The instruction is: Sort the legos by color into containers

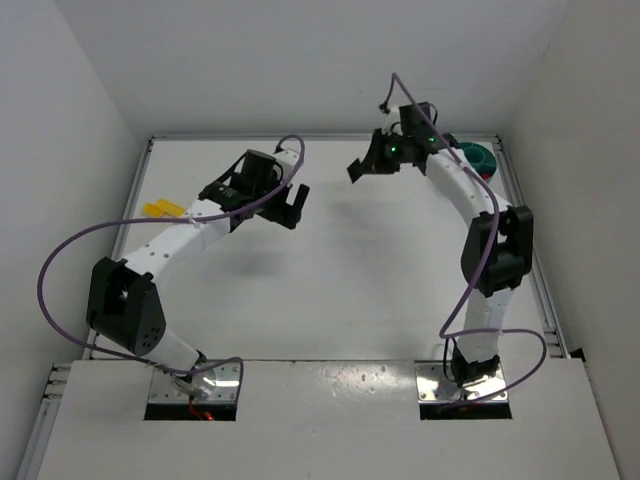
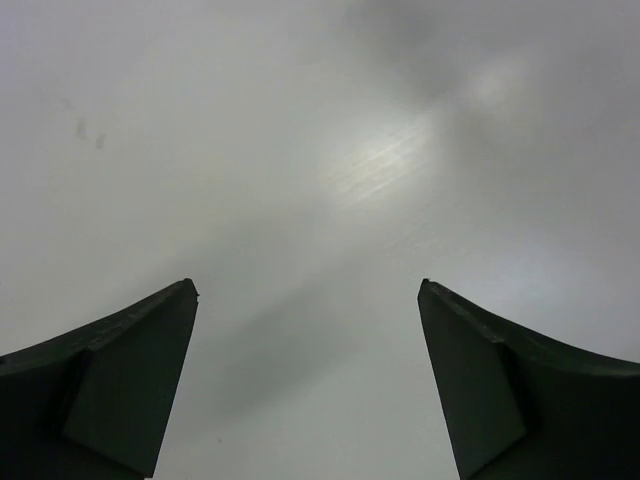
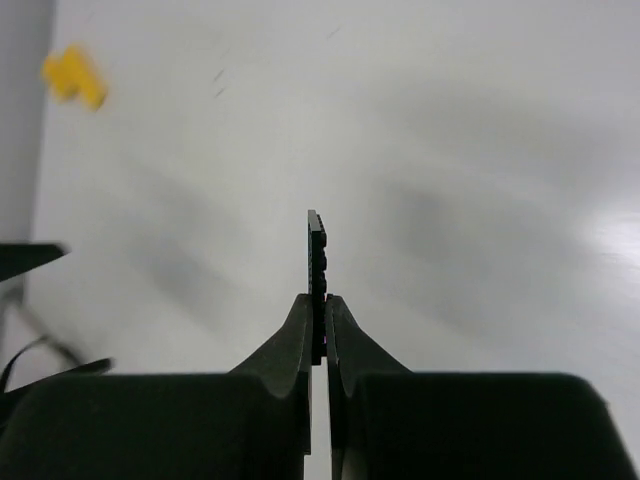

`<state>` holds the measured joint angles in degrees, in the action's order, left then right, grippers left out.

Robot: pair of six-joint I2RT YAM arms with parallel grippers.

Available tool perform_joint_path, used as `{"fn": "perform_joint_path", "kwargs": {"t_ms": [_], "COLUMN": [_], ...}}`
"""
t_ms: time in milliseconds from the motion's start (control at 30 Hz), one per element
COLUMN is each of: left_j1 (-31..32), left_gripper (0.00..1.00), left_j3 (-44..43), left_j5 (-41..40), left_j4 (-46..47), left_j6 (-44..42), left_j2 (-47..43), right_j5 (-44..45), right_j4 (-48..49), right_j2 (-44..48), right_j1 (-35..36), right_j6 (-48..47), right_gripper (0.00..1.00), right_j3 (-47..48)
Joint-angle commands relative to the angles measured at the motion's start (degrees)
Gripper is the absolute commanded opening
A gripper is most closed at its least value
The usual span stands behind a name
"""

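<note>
At the far right corner of the white table (image 1: 330,290) sits the round teal tub (image 1: 482,157). It is partly hidden behind the right arm (image 1: 470,200), and what lies in its compartments cannot be made out. Just left of the tub, above the table, the right gripper (image 3: 318,300) has its two fingers pressed together on a thin black lego (image 3: 317,250). The lego is pinched edge-on by its lower end, so the studded plate stands up past the fingertips. Further left of the tub, over the middle of the table, the left gripper (image 2: 307,290) hangs with its fingers spread wide and nothing between them. Its wrist camera shows only bare table surface beneath. Well apart from the tub, near the opposite, left edge of the table, lie the yellow legos (image 1: 160,210), just beside the left arm (image 1: 180,235). From overhead they read as a small yellow cluster, too small to count. The right wrist camera also catches a blurred yellow piece (image 3: 73,77) on the table, far ahead of the held black lego and off to its left, near the table's edge.
</note>
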<state>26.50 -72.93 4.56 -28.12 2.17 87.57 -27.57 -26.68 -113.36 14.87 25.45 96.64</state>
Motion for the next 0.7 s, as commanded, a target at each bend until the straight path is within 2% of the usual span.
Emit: {"fn": "perform_joint_path", "kwargs": {"t_ms": [0,33,167,267,533,667], "left_j1": [-0.75,-0.75,-0.75,-0.75,-1.27,-1.80], "left_gripper": [1.00,1.00,1.00,1.00,1.00,1.00], "left_j3": [-0.99,-0.99,-0.99,-0.46,1.29,2.43], "left_j5": [-12.10,-13.42,-14.75,-14.75,-14.75,-14.75], "left_j4": [3.68,3.69,4.29,4.82,5.36,5.88], "left_j6": [6.52,6.53,8.19,8.72,8.72,8.72], "left_j2": [-2.49,-3.01,-4.24,-4.25,-5.47,-6.01], "right_j5": [19.10,21.14,39.04,44.95,54.02,53.16], "right_j4": [-5.93,-7.06,-11.55,-14.98,-11.39,-10.50], "right_j2": [3.07,2.54,-2.55,-7.81,-13.02,-16.80], "right_j1": [-2.91,-3.62,-6.61,-9.33,-12.15,-14.69], "right_j6": [-4.80,-4.80,2.74,7.49,12.60,16.11], "right_gripper": [0.00,0.00,0.00,0.00,0.00,0.00], "right_j3": [6.27,7.32,18.02,26.72,31.50,34.48]}}
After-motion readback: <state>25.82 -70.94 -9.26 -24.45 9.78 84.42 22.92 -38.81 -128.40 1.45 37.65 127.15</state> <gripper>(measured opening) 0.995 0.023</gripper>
